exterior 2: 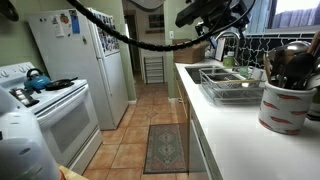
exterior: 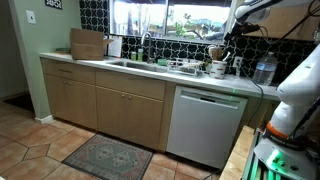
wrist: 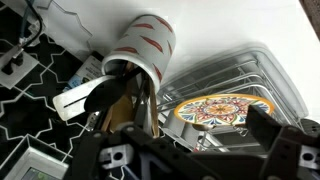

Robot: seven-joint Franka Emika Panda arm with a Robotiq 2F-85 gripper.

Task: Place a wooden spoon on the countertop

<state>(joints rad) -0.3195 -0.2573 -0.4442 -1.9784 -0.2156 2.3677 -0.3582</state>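
A white crock with red stripes (wrist: 145, 45) stands on the pale countertop (wrist: 230, 25) and holds several utensils, among them wooden spoon handles (wrist: 140, 102). The crock also shows in both exterior views (exterior: 217, 68) (exterior 2: 283, 108), near the end of the countertop (exterior: 140, 72) (exterior 2: 230, 135). My gripper (wrist: 190, 150) hangs above and beside the crock, with its fingers spread and nothing between them. It shows in both exterior views (exterior: 227, 42) (exterior 2: 212, 25), well above the worktop. It touches no spoon.
A wire dish rack (wrist: 262, 75) with a colourful patterned plate (wrist: 215, 108) sits next to the crock, by the sink (exterior: 125, 63). A cardboard box sits at the far end. A fridge (exterior 2: 75, 55) and stove (exterior 2: 45, 105) face the counter.
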